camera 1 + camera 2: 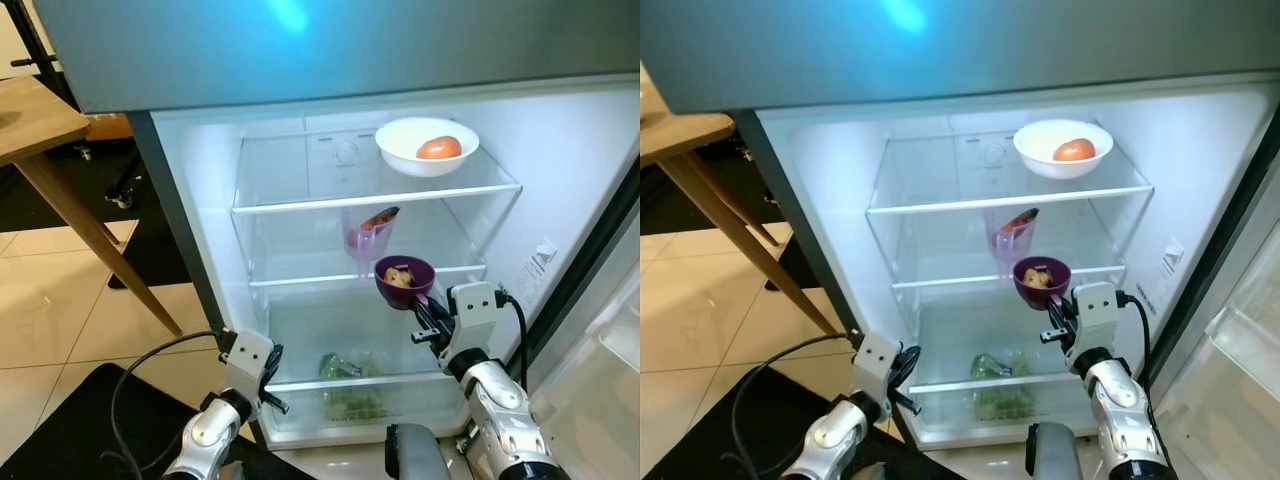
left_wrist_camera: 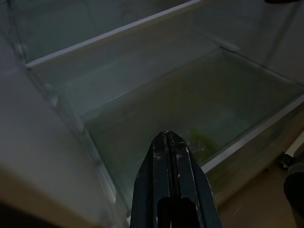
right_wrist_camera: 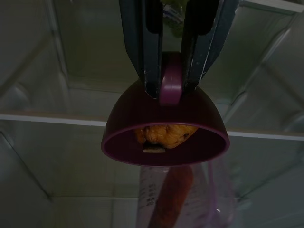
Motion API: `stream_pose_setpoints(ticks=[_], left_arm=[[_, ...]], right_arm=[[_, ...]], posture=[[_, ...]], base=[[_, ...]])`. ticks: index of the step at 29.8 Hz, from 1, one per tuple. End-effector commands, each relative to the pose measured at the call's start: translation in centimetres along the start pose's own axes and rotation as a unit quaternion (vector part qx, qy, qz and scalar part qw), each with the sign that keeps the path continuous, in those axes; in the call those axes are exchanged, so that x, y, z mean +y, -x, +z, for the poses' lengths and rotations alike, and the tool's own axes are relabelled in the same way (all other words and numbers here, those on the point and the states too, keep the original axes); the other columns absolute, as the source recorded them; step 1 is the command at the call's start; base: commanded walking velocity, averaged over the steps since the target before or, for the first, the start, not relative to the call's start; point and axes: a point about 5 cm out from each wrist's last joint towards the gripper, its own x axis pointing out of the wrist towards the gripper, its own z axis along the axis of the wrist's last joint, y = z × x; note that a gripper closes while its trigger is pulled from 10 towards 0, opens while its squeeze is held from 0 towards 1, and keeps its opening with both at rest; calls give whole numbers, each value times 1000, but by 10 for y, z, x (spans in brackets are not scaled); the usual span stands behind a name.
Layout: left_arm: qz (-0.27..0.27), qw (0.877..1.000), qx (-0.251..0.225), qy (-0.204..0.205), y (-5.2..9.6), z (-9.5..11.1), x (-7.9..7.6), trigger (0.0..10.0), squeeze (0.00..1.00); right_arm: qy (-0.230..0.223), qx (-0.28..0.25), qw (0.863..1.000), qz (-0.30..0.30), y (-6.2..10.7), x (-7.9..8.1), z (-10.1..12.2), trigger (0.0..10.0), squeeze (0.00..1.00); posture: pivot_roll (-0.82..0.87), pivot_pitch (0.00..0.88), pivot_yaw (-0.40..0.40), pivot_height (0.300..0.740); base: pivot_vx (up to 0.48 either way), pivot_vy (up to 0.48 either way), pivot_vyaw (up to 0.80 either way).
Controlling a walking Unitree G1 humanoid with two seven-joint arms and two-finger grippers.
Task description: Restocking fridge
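Fridge [image 1: 200, 190] open, interior lit, grey door panel of the upper compartment across the top of the head views. Room: beige tiled floor [image 1: 50, 330], wooden table [image 1: 35, 120] at the robot's left with a splayed leg, black mat [image 1: 70, 420] underfoot near the fridge base.

Inside: top glass shelf [image 1: 300, 195] carries a white bowl [image 1: 425, 145] with an orange-red round fruit [image 1: 438, 148] in it, right side of the shelf. Middle shelf [image 1: 300, 270] has a clear pink measuring cup [image 1: 365, 240] with a carrot-like item in it, roughly centre. Bottom crisper drawer [image 1: 340, 390] holds leafy greens in a bag [image 1: 350, 385].

Right arm raised in front of the fridge, wrist block just outside the opening at right. Right gripper [image 1: 418, 312] pinched on the tab handle of a small purple bowl [image 1: 404, 278]; right wrist view shows both fingers [image 3: 147, 52] clamped either side of the tab. Bowl sits at the front edge of the middle shelf, right of centre, just beside the measuring cup; can't tell if it touches the shelf. It holds a yellowish-brown chunk of food [image 3: 164, 135].

Left arm low, forearm angled up toward the crisper's left front corner. Left gripper [image 2: 170, 142] fingers pressed together, nothing between them, pointing toward the space above the drawer's glass cover, left of the greens.
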Motion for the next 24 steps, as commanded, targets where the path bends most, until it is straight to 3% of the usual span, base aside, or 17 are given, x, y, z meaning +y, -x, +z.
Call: stream_pose_setpoints(ticks=[1, 13, 24], left_arm=[[-8, 1000, -13, 1, -4, 4, -4, 10000, 0], [-16, 1000, -25, 1, -7, 9, -7, 10000, 0], [-12, 998, -63, -5, -9, 21, -5, 10000, 0]], right_arm=[[2, -42, 999, -13, -4, -8, 22, 10000, 0], [15, -64, 997, -32, -7, -20, 38, 10000, 0], [16, -61, 998, -27, -29, -13, 45, 10000, 0]], posture=[[-154, 13, 79, 490], [-155, 19, 79, 435], [-124, 62, 89, 385]], base=[[0, 0, 0], [0, 0, 0], [0, 0, 0]])
